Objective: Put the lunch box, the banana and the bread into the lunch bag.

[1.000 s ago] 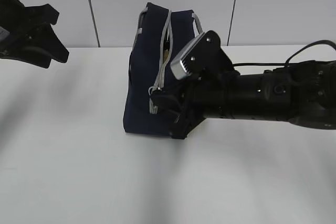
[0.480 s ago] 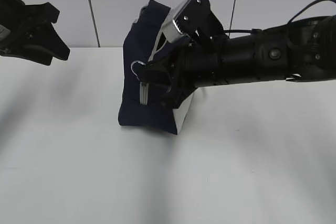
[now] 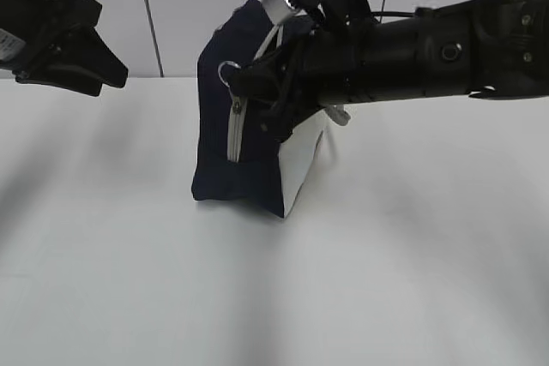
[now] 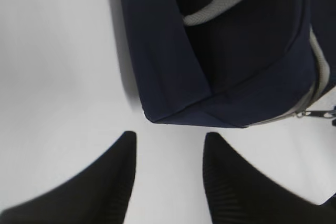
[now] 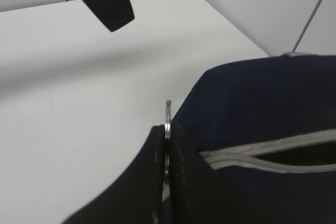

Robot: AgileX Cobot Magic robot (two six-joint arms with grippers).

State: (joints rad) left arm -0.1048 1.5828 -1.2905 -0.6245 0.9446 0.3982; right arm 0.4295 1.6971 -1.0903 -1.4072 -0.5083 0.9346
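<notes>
**Right claw pinched on zipper ring, bag upright mid-bench**

My right claw was clamped together on the ring pull of the lunch bag; the wrist view showed the metal ring squeezed between my two pads. The bag stood on the white bench, roughly centre, dark navy side facing the camera, grey zipper running up its near side and over the top. The ring sat at the bag's upper left corner, directly ahead of my right claw tips. Zipper track ran back toward my wrist, partly open there, dark gap visible. Any further pull would likely go along that track line, judging by the grip.

My right arm reached in from the right, forearm near level, wrist above the bag top and covering much of it.

My left claw hung with pads apart, empty, just short of the bag's bottom corner, raised off the bench at far left. Right arm was clearly the nearer one.

Lunch box, banana, bread: not visible, possibly inside.
</notes>
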